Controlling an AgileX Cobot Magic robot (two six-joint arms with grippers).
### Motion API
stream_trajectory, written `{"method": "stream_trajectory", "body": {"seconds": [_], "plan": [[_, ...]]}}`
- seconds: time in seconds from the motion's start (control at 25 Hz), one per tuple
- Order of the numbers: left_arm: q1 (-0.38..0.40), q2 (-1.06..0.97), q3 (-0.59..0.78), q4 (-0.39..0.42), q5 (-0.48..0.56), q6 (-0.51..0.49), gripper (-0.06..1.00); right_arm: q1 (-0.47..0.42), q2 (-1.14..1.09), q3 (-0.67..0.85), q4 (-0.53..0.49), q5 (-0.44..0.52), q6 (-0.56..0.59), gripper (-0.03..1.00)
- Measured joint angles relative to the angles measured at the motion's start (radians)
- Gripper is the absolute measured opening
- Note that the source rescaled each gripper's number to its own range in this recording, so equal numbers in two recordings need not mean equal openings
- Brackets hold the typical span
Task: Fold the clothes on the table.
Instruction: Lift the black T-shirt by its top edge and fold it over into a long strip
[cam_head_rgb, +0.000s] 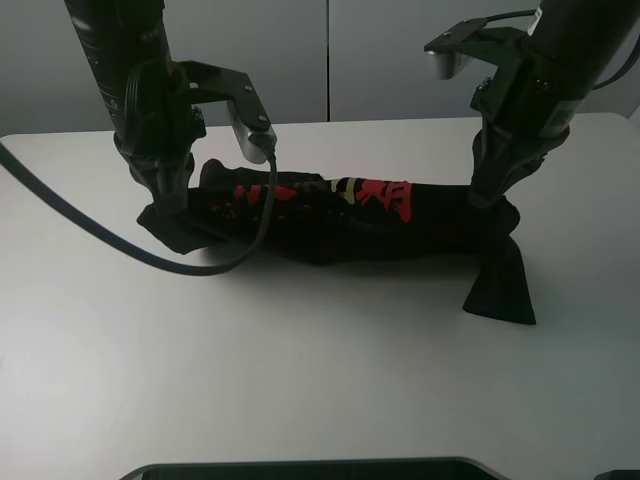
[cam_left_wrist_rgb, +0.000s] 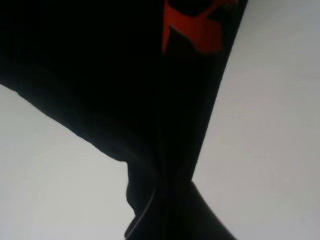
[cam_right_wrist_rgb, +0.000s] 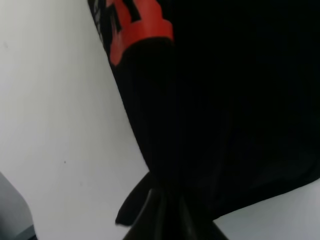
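Bare white surface (cam_head_rgb: 320, 390) fills the foreground. Beyond it, toward the far edge, the black T-shirt (cam_head_rgb: 330, 225) stretches as a bunched band. Left jaws are clamped on its left end, right jaws on its right, where a flap hangs down.

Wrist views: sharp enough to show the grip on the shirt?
Left wrist: soft, shirt a featureless black mass, jaws a dark blur at the bottom. Right wrist: same; in both only the red print reads. Exterior high: even light, sharp, faint shadow under the shirt on the table.
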Motion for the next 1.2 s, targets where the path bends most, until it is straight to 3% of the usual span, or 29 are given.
{"method": "stream_trajectory", "body": {"seconds": [0.32,0.48,0.64,0.76,0.96,1.08,1.2], "plan": [[-0.002,-0.008,0.021,0.072,0.000,-0.029,0.01,0.000,-0.001,0.012,-0.002,-0.010,-0.001,0.03],[-0.002,-0.010,0.021,0.106,0.000,-0.035,0.01,0.000,-0.001,0.013,-0.018,-0.071,-0.001,0.03],[-0.002,-0.010,0.021,0.195,-0.020,-0.072,0.01,0.000,-0.001,0.014,-0.048,-0.170,-0.001,0.03],[-0.003,-0.010,0.021,0.303,-0.139,-0.128,0.01,0.000,-0.001,0.014,-0.076,-0.289,-0.001,0.03],[-0.003,-0.010,-0.050,0.643,-0.365,-0.350,0.01,0.000,-0.001,0.005,-0.188,-0.506,0.009,0.03],[-0.003,-0.010,-0.123,0.771,-0.413,-0.392,0.01,0.000,-0.001,-0.050,-0.280,-0.564,0.030,0.03],[-0.003,-0.010,-0.194,0.840,-0.419,-0.399,0.01,0.000,-0.001,-0.144,-0.330,-0.573,0.037,0.03]]}}
